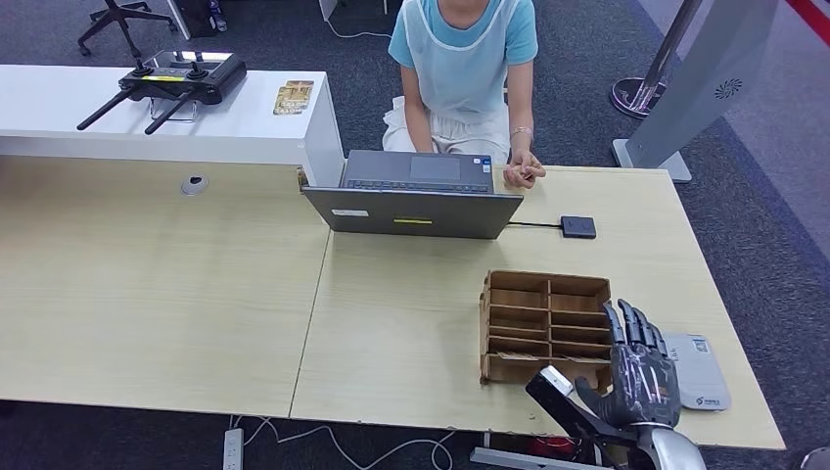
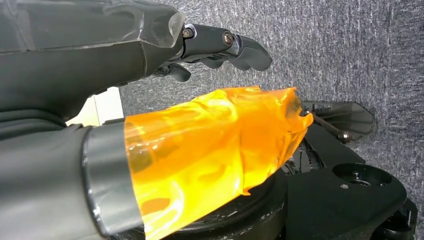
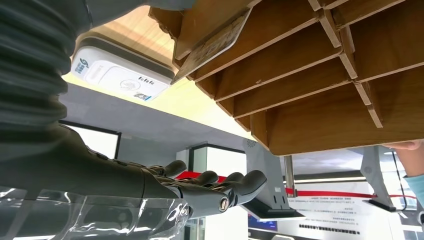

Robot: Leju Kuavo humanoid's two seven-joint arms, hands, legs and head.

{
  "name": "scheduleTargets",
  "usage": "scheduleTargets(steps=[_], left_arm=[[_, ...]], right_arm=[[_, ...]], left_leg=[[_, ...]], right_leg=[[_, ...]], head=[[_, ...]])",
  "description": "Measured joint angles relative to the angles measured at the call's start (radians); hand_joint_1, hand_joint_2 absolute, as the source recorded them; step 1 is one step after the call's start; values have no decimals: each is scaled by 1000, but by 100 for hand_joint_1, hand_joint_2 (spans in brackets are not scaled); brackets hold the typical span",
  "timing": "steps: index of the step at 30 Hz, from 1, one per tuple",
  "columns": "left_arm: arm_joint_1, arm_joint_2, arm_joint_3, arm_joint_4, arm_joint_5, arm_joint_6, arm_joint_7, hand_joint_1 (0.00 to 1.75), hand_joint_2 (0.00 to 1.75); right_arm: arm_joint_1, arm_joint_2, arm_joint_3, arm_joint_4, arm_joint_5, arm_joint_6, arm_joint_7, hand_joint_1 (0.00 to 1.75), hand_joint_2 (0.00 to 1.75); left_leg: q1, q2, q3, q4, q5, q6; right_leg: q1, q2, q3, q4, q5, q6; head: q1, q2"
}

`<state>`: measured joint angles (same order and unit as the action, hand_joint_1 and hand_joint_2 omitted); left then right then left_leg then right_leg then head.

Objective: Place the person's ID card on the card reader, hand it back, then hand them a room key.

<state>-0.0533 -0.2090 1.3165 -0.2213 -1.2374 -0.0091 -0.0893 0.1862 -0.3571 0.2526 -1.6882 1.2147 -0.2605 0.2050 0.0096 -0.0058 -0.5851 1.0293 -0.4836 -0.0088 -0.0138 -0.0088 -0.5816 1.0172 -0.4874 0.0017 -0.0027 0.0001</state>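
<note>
I see a grey open laptop [image 1: 416,193] at the far middle of the pale wooden desk [image 1: 176,313], its back toward me, with a person in a light blue top [image 1: 468,59] seated behind it. Their hand [image 1: 525,173] rests on the desk at the laptop's far right corner; I cannot tell whether it holds a card. A small black square box [image 1: 577,226] on a cable lies just right of the laptop. Far left, a black controller with antennas [image 1: 171,83] sits on a white counter [image 1: 147,122].

The brown cardboard compartment rack [image 1: 544,326] stands near the right front edge. In my right wrist view a flat card [image 3: 212,45] leans in one of its slots; I cannot tell which from the head view. The white-and-grey card reader [image 1: 697,372] lies just right of the rack, near the edge.

My right hand [image 1: 641,377] is raised at the rack's near right corner, fingers extended and apart, holding nothing, partly hiding the reader. My left hand [image 2: 150,60] hangs over grey carpet, an orange film-wrapped thumb [image 2: 210,145] forward, dark fingers extended, nothing in them.
</note>
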Motion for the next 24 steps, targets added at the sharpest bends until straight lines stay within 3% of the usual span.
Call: scheduleTargets(steps=[5, 15, 24], left_arm=[[0, -1, 0, 0, 1, 0, -1, 0, 0], [0, -3, 4, 0, 2, 0, -2, 0, 0], [0, -4, 7, 0, 5, 1, -2, 0, 0]], right_arm=[[-1, 0, 1, 2, 0, 0, 0, 48, 175], [-4, 0, 2, 3, 1, 0, 7, 48, 175], [-6, 0, 2, 7, 2, 0, 7, 85, 175]], left_leg=[[0, 0, 0, 0, 0, 0], [0, 0, 0, 0, 0, 0], [0, 0, 0, 0, 0, 0]], right_leg=[[0, 0, 0, 0, 0, 0], [0, 0, 0, 0, 0, 0], [0, 0, 0, 0, 0, 0]], head=[[0, 0], [0, 0], [0, 0]])
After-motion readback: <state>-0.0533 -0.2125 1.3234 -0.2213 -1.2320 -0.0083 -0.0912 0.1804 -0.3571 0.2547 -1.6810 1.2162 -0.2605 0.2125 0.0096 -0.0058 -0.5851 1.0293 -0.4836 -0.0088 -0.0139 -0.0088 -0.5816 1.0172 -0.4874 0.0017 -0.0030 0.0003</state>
